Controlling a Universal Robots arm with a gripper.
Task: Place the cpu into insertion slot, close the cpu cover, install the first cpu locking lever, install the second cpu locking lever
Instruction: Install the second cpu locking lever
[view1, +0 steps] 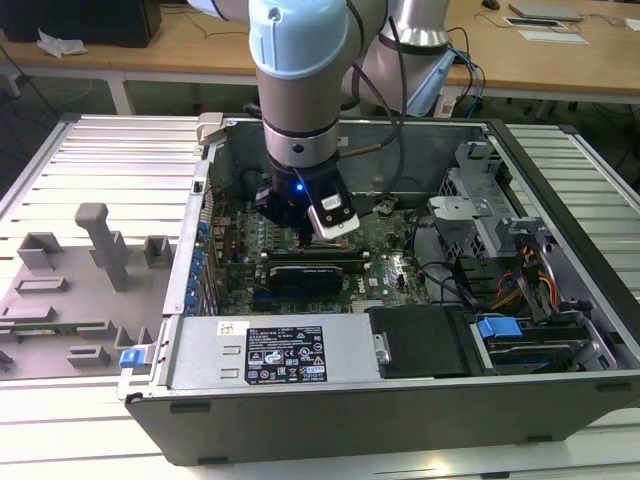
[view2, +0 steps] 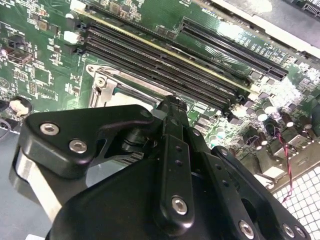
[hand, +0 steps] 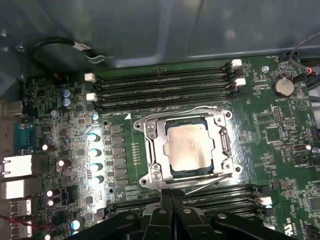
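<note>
A: Fingers (hand: 167, 200) pressed together, no gap, nothing seen between them. Gripper (hand: 172, 193) tip low over board (hand: 125, 150), just beside socket's near edge.

B: Same from second wrist view?

A: Same. Closed into one narrow black blade (view2: 172, 106), tip at socket corner.

B: Cpu?

A: Seated in slot (hand: 146, 179). Cpu (hand: 192, 147) flat, square, matte silver-grey top. Straight ahead of tip, past near frame edge.

B: Cover?

A: Down. Cover (hand: 152, 145) a thin bright metal frame, centre cut out, lying flat round cpu.

B: Levers?

A: Two thin wire rods. Near lever (hand: 210, 182) along socket side closest to tip, long axis crosswise to fingers, slightly slanted off frame edge. Far lever (hand: 175, 111) on opposite side, well beyond cpu. Hooked or not: cannot tell for either.

B: Nearest to tip, then?

A: Near lever, by judgement. Touching or just short: unclear.

B: Surroundings?

A: Glossy green board, long black memory slots (hand: 165, 85) on both sides of socket. Exterior view: arm (view1: 300, 60) reaching straight down into open grey case (view1: 400, 400).
</note>
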